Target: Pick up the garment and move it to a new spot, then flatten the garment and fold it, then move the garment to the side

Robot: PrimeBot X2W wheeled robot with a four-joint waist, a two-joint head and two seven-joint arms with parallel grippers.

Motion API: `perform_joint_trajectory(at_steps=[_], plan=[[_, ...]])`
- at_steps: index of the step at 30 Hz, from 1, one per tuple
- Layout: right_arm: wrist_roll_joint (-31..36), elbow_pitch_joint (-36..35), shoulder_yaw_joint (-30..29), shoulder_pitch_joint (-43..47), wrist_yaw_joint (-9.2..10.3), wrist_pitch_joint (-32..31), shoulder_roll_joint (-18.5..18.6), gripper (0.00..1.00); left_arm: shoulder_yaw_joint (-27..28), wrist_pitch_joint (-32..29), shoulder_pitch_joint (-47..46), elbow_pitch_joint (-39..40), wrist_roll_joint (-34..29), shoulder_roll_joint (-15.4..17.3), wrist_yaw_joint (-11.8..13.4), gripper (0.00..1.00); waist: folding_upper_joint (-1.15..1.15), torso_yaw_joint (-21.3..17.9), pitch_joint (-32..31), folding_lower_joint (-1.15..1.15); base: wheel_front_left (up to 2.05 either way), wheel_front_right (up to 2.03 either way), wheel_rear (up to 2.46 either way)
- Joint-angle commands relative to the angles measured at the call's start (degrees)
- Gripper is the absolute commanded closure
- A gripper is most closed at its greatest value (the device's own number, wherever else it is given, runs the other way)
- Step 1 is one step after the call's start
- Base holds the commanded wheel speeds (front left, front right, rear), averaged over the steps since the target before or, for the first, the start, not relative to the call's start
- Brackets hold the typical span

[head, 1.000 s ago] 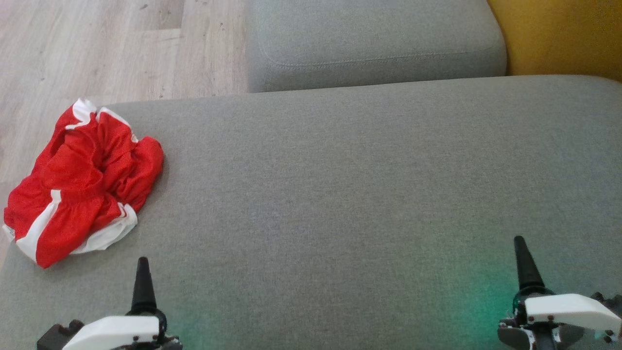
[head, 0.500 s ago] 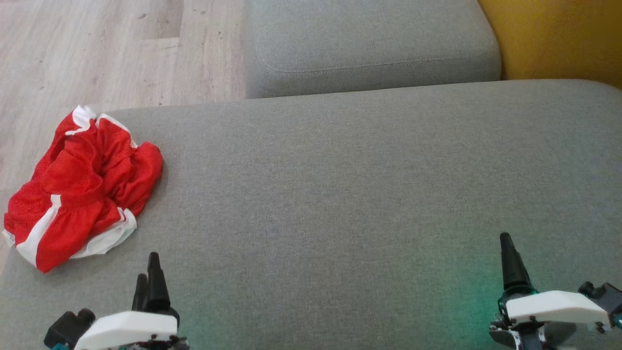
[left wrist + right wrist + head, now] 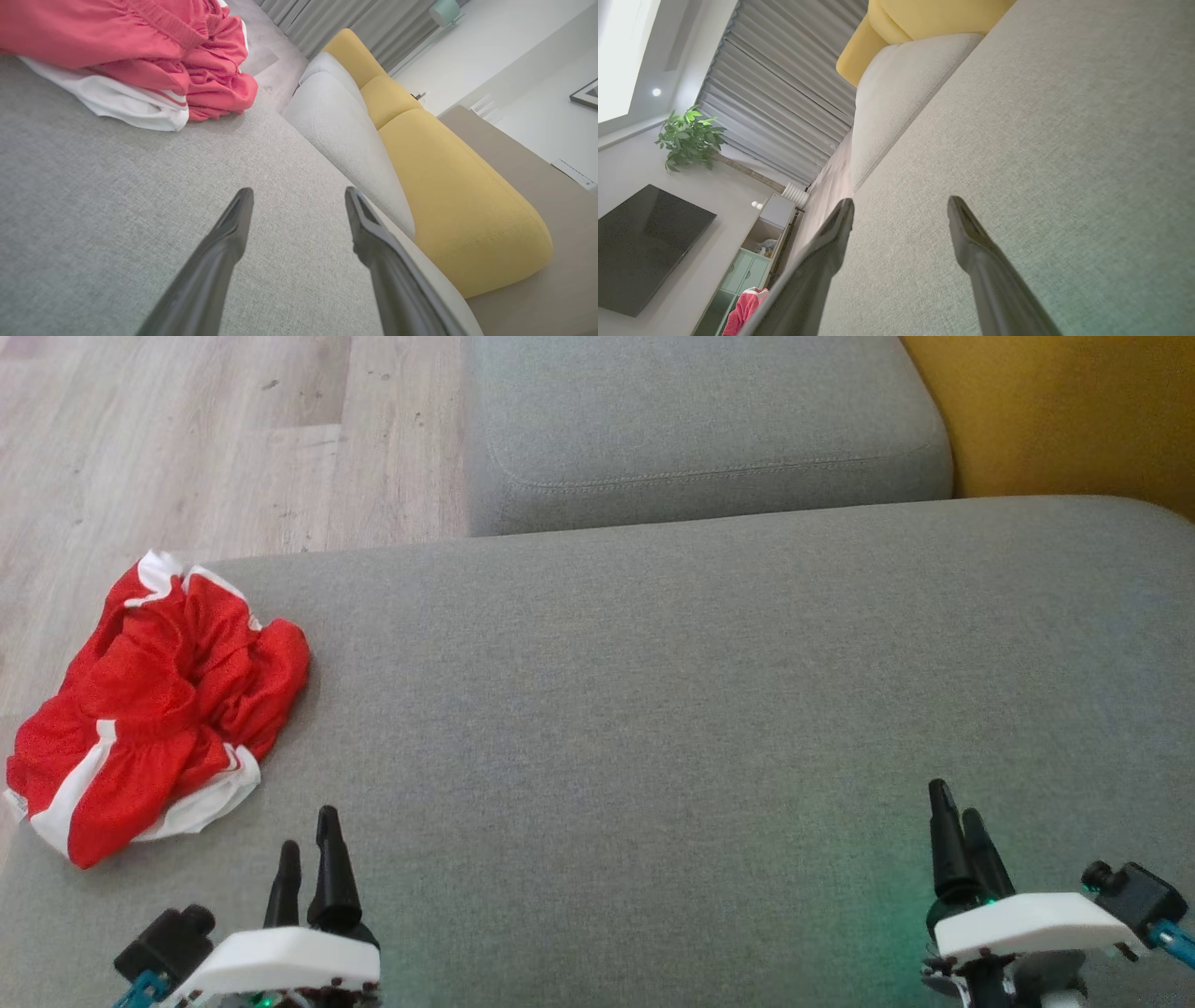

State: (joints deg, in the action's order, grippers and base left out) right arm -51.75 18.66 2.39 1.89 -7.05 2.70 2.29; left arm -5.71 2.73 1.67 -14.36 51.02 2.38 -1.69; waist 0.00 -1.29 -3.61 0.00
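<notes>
Left pincer (image 3: 308, 829) agape near crumpled garment (image 3: 159, 700)

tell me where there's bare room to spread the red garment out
The grey seat cushion is bare from the red garment at its left edge across to the right, between the smaller cushion behind and the left tool and right tool in front. Only the left edge is crowded, where the garment lies bunched.

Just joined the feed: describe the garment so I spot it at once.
Find the wide grey cushion before the robot. At its left edge, by the wood floor, lies the garment: crumpled, bright red with white bands amid plain grey.
</notes>
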Motion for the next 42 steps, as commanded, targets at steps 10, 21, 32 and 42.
perform_joint_trajectory(at_steps=[10,21,32,42], plan=[[9.1,-1.9,2.6,-1.1,-0.33,2.6,0.4,0.00,-0.8,2.5,-0.8,2.5,-8.3,0.5,0.2,0.00,0.00,-0.4,-1.0,0.00,0.00,0.00,0.00],[17.0,-2.6,3.9,0.5,-0.35,4.5,0.4,0.00,-2.2,4.4,0.7,2.9,-16.7,0.6,0.7,0.00,0.00,-0.8,-2.8,0.00,0.00,0.00,0.00],[24.3,-3.3,5.6,0.8,-0.37,6.2,0.4,0.00,-3.4,6.1,0.9,2.4,-24.1,0.8,2.0,0.00,0.00,-0.8,-3.0,0.00,0.00,0.00,0.00],[31.8,-3.6,6.7,0.9,-0.39,7.9,0.5,0.00,-3.8,7.8,1.3,1.9,-30.5,0.8,3.3,0.00,0.00,-0.9,-3.4,0.00,0.00,0.00,0.00]])
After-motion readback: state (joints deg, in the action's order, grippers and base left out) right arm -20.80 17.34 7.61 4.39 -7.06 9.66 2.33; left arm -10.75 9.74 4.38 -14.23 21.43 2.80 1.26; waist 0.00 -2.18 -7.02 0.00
